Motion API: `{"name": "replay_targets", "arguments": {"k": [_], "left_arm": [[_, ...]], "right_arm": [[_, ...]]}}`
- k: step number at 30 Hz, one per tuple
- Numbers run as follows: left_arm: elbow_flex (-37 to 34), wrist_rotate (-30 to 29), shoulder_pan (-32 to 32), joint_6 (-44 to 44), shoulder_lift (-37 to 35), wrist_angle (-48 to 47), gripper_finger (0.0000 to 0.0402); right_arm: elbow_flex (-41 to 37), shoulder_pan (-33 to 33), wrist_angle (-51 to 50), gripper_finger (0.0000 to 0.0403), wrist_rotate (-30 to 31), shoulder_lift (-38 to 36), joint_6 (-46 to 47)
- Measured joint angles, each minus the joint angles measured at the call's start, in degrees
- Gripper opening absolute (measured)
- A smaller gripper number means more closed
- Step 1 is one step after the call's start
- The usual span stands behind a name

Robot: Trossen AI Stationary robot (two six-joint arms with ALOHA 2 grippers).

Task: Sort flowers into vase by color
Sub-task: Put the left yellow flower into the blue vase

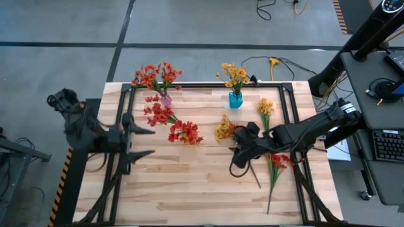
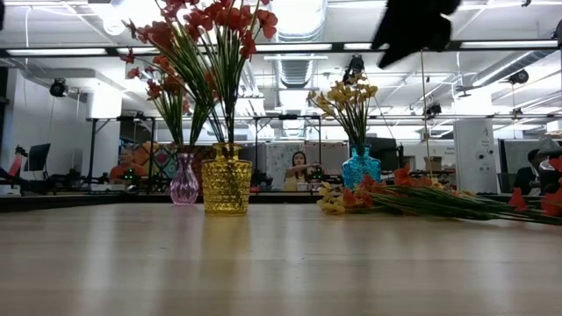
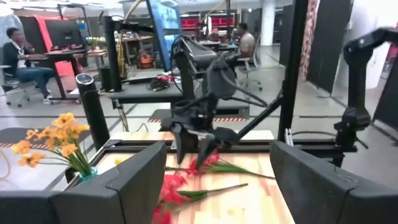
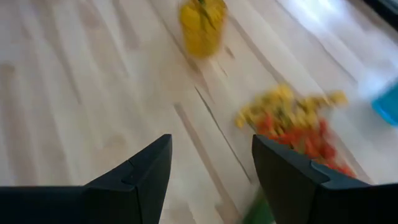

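Wooden tabletop fills my overhead feed, pale planks with a dark frame round it, and beyond it the level camera gives me an open workshop with people seated at desks far back. My left gripper is moving at the table's left side, fingers spread wide with nothing between them. My right gripper is out over the right-centre of the table, jaws apart and empty in its wrist feed, with bare wood showing between the fingers. Just ahead of it on the wood lies a loose bunch of yellow and red-orange flowers. Overhead, a yellow sprig lies near that gripper, and a red sprig with a long green stem lies under the right arm. At the back edge, a blue vase holds yellow flowers, and a pink vase holds red-orange ones. A yellow vase also holds red-orange flowers, standing just beside the pink one in the level feed.
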Motion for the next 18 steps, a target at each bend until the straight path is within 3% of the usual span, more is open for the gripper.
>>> {"name": "replay_targets", "arguments": {"k": [6, 13, 18], "left_arm": [[0.1, -15.0, -9.8, -0.4, 2.7, 0.6, 0.0270], [0.1, -7.9, -16.2, -4.2, 7.6, 1.1, 0.0270], [0.0, -13.5, -17.3, -8.2, 14.3, 2.1, 0.0270]], "right_arm": [[0.0, 0.0, -6.7, 0.0215, 0.0, 0.3, 5.6], [-0.5, 0.0, -6.2, 0.0215, 0.0, 0.5, 6.1], [-2.7, -0.2, -6.1, 0.0215, 0.0, 0.5, 9.4]]}}
